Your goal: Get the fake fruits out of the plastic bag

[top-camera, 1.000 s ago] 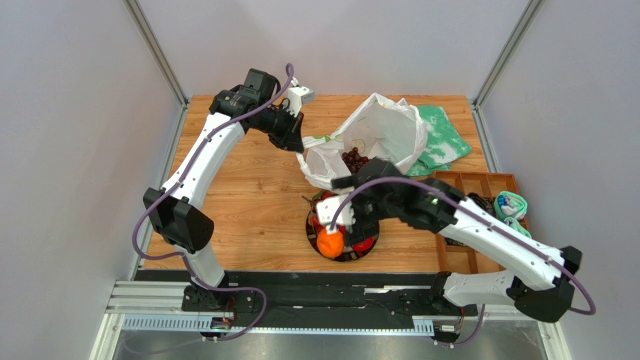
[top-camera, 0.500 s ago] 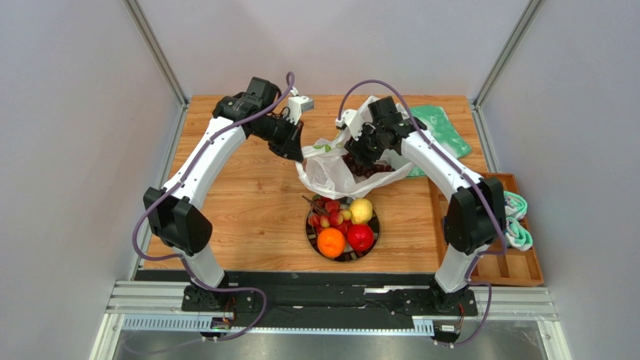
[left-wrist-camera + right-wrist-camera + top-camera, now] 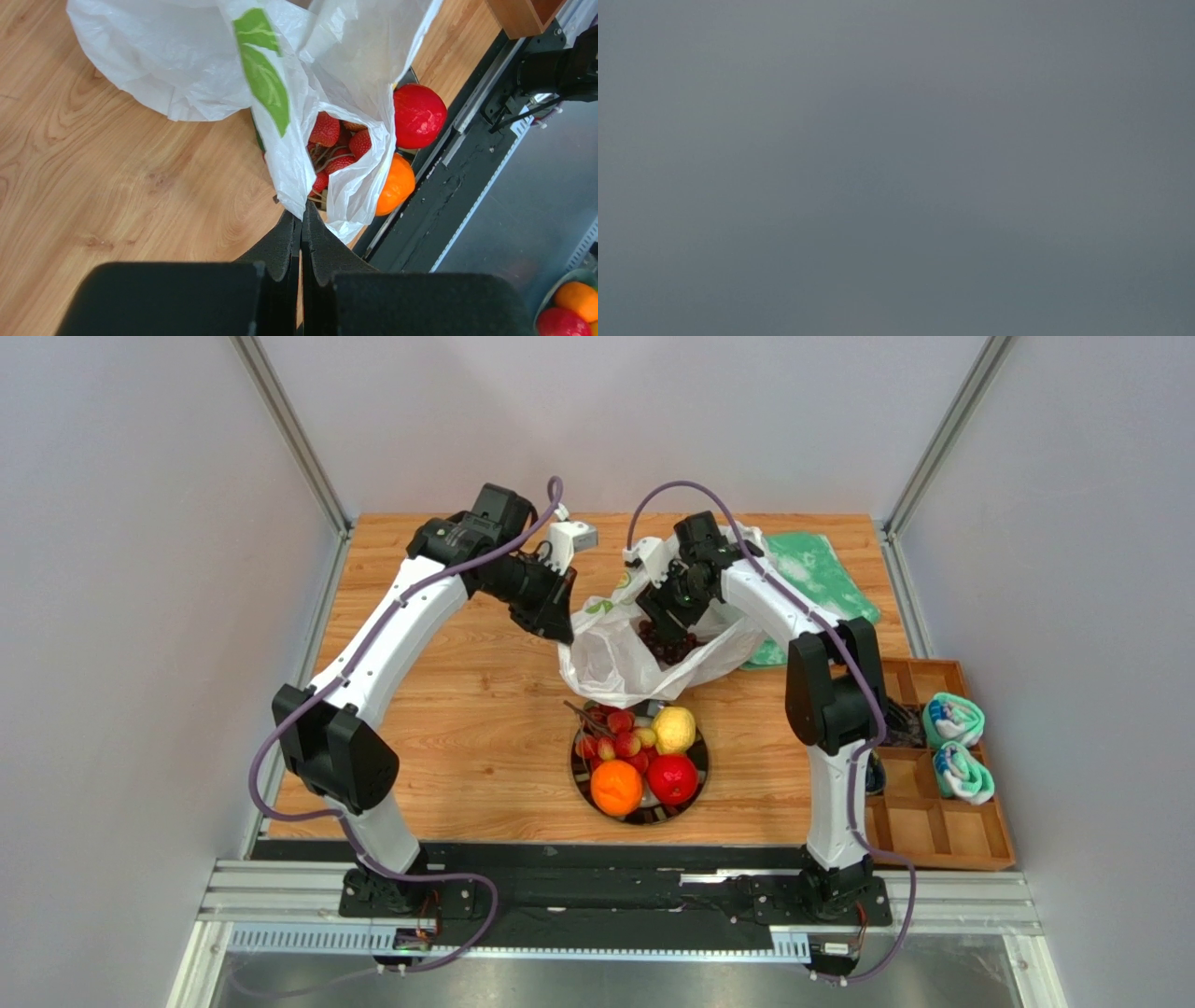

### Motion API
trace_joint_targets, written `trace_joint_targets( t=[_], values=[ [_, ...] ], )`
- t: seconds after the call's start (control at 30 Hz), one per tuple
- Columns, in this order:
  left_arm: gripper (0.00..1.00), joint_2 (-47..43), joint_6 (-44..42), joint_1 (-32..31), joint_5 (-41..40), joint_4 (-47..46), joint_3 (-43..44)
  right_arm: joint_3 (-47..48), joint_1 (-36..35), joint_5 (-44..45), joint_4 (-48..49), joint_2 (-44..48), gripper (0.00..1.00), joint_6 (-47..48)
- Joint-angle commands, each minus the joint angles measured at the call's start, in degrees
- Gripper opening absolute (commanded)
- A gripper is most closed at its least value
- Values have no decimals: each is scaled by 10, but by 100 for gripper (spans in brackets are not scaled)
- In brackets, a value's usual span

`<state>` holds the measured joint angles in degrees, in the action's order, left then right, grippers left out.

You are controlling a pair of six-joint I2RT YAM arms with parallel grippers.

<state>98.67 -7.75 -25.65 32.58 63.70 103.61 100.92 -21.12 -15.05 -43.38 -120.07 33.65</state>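
left gripper (image 3: 302,218) pinching plastic bag (image 3: 175,63), right wrist view blank grey

Thin crinkly translucent plastic bag (image 3: 610,655), glossy smooth plastic fruits (image 3: 673,779), matt wood-grain table (image 3: 463,700), green cloth (image 3: 838,567)

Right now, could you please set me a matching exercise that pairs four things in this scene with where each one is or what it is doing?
Column one:
1. orange
2. grapes
3. green cloth
4. left claw

Column two:
A. pinched shut on the plastic bag
B. on the plate
C. inside the bag
D. lying on the far right part of the table

Pairs: 1-B, 2-C, 3-D, 4-A
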Motion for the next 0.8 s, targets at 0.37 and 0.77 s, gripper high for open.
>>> trace_joint_targets(
  t=[0.37,0.77],
  values=[
    [0,30,-15,-40,4,11,23,96,16,-102,-101,-73,60,64],
    [0,59,-10,-36,-45,-2,57,68,23,-122,-110,49,5,82]
  ],
)
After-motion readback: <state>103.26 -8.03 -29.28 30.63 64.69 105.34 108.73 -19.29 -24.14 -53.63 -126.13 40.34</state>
